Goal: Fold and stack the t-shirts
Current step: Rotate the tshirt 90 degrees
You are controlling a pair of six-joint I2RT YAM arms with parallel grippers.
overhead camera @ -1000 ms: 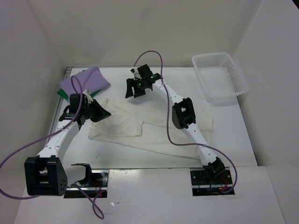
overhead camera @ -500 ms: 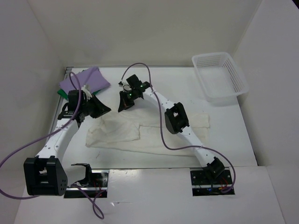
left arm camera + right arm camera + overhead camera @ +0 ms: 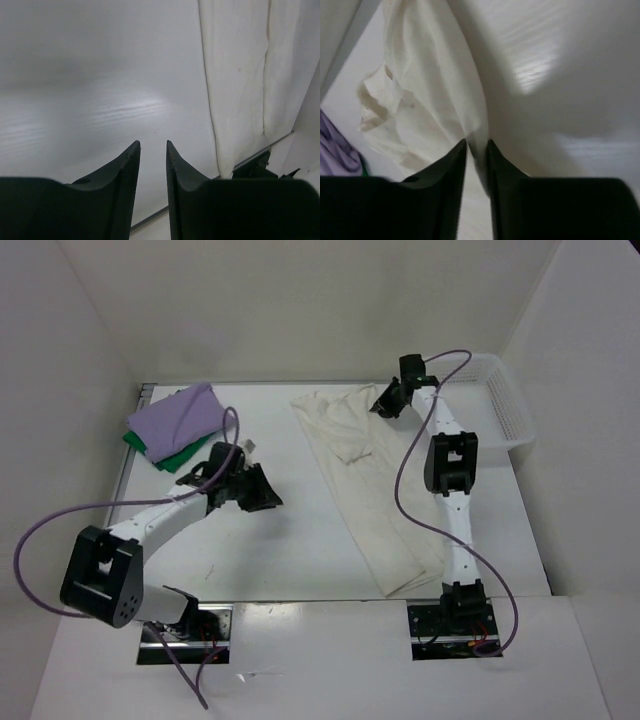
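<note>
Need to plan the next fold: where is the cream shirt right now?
In the top view the cream shirt lies stretched along the table's right half, from the far edge toward the right arm's base, its far corner pinched by the right gripper.
</note>
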